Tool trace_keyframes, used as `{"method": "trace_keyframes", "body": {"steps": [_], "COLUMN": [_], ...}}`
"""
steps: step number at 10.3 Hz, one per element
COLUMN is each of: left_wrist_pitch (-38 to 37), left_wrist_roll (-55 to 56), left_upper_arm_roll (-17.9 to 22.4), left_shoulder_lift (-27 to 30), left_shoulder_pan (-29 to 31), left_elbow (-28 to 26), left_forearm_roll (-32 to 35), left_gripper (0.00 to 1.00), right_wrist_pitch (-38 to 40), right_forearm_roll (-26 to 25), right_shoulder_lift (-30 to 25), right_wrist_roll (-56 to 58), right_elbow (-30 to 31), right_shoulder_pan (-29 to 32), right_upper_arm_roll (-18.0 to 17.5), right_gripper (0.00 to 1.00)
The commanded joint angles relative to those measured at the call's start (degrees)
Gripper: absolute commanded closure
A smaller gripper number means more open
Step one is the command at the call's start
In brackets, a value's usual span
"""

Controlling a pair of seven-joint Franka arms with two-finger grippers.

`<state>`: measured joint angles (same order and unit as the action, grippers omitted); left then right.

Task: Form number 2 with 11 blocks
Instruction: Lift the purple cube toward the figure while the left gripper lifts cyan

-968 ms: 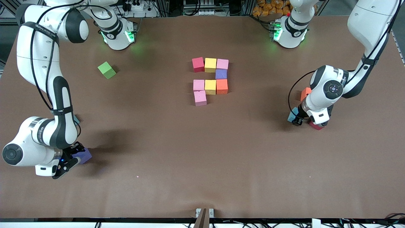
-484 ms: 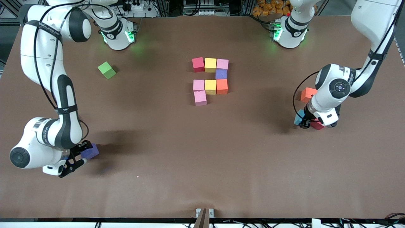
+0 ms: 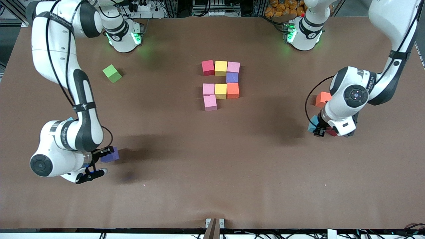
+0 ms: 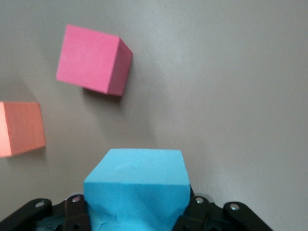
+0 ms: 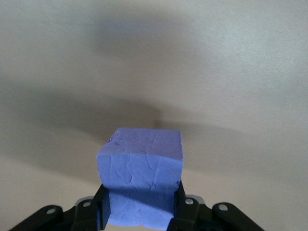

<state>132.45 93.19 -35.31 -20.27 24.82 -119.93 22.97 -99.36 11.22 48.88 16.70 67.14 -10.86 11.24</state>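
Both arms are moving compared with a second ago: the right hand (image 3: 99, 162), clamped on a purple block (image 3: 110, 154), is rising and swinging in from the right arm's end of the desk (image 3: 186, 172) toward the middle, while the left hand (image 3: 319, 128), clamped on a light blue block (image 3: 312, 123), is lifting slightly and shifting over the left arm's end.

In the right wrist view the purple cube (image 5: 141, 175) is sitting squeezed between the two fingers (image 5: 175, 209), its foam creased. In the left wrist view the blue cube (image 4: 137, 190) is being pinched the same way, above a loose red block (image 4: 92, 59) and a loose orange block (image 4: 20, 127) lying on the desk just beside each other.

At the desk's centre, eight blocks are already forming the upper part of the figure (image 3: 220, 83): a row of red, yellow and pink, a purple one under the pink, a second row of pink, yellow and orange, and a pink one nearer the camera. A green cube (image 3: 112, 73) is sitting apart near the right arm's base.

Risks, as a judgement: both arms are carrying blocks toward the same small figure, so they could be colliding if they arrive together. A cube lowered askew could be nudging its touching neighbours out of line. Soft foam gripped this hard may spring or stick on release.
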Motion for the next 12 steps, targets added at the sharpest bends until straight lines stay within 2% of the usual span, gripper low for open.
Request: {"method": "trace_keyframes", "body": {"steps": [1, 3, 5, 9, 10, 11, 12], "left_wrist_pitch": [-1.23, -1.23, -1.23, -1.23, -1.23, -1.23, -1.23], "left_wrist_roll": [1.90, 2.00, 4.36, 10.86, 11.75, 13.23, 14.55], "left_upper_arm_roll": [-2.91, -3.45, -3.45, -3.45, -3.45, -3.54, -3.45], "left_shoulder_lift": [0.23, -0.04, -1.09, -1.44, -1.44, -1.44, -1.62], "left_shoulder_pan": [-0.03, -2.65, -5.46, -8.28, -8.29, -8.29, -8.38], "left_elbow": [0.49, 0.93, 1.10, 1.37, 1.37, 2.07, 2.86], "left_forearm_roll": [-0.91, -1.00, -0.47, -0.38, -0.38, -0.47, -0.56], "left_gripper": [1.00, 1.00, 1.00, 1.00, 1.00, 1.00, 1.00], "right_wrist_pitch": [1.18, 0.40, -0.39, -10.12, -12.15, -13.22, -14.71], "right_forearm_roll": [0.55, 0.38, 0.38, 0.03, -1.89, -6.00, -9.43], "right_shoulder_lift": [-6.14, -10.28, -10.38, -9.85, -9.50, -8.72, -7.41], "right_wrist_roll": [-10.75, -26.11, -40.18, -67.18, -72.37, -75.29, -76.80], "right_elbow": [4.64, 8.96, 9.24, 10.90, 11.26, 11.26, 11.26], "right_shoulder_pan": [-3.18, -6.96, -12.75, -18.13, -18.67, -19.28, -20.85], "right_upper_arm_roll": [-2.18, -6.48, -8.42, -18.17, -20.80, -22.83, -23.63], "right_gripper": [1.00, 1.00, 1.00, 1.00, 1.00, 1.00, 1.00]}}
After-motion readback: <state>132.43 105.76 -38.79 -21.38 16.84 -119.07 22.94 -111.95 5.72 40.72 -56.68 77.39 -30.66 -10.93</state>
